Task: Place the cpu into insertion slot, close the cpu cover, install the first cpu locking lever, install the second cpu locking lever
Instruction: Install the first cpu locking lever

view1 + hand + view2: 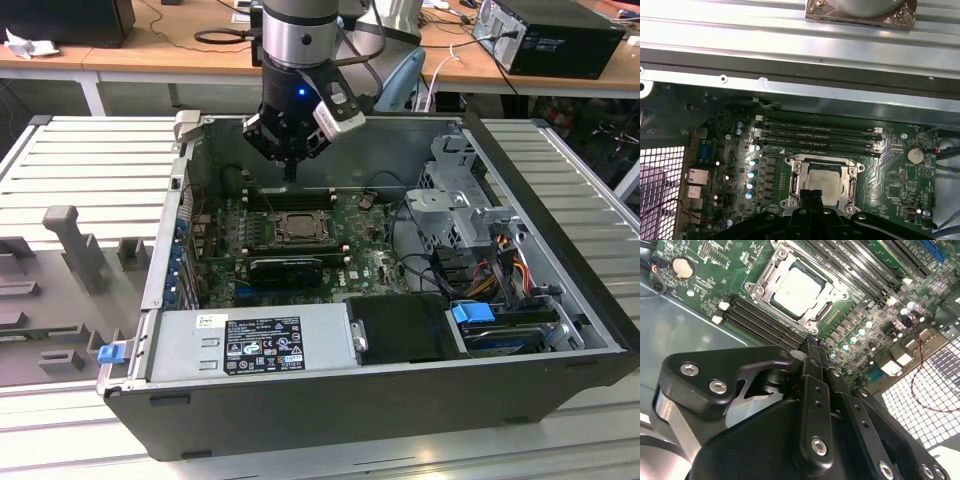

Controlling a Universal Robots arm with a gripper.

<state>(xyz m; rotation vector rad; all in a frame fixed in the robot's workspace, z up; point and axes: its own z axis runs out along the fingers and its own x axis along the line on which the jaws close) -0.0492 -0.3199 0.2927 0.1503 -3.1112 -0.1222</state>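
Ribbed grey metal tabletop point(90, 150) carries an open computer case point(380, 410) lying on its side, with a wooden tabletop point(150, 45) strewn with cables behind it.

At the heart of the green motherboard point(375, 255), the cpu point(798, 290) — a flat square chip with a dull silver top — sits inside the insertion slot point(296, 229). The cpu cover point(836, 290), a thin silvery frame, lies flat around the chip, so the metal top shows through its square hole. I judge the chip placed and the cover down. Whether the thin locking levers at the sides are hooked, I cannot tell.

Just beside the slot run long black memory slots point(817, 132). A round coin battery point(682, 267) sits further off on the board.

My pincer point(810, 344) hangs above the board by the memory slots, near the insertion slot but apart from it. Its two black fingers are pressed together with nothing between them. In the exterior view it points straight down from the arm, within the case walls.

What could go wrong, as I judge it: the levers are thin and springy, so a narrow fingertip could slide off one and strike the memory slots or the small parts around the socket. An unhooked lever could also let the cover lift — and a crooked push on the frame could strain the chip beneath.
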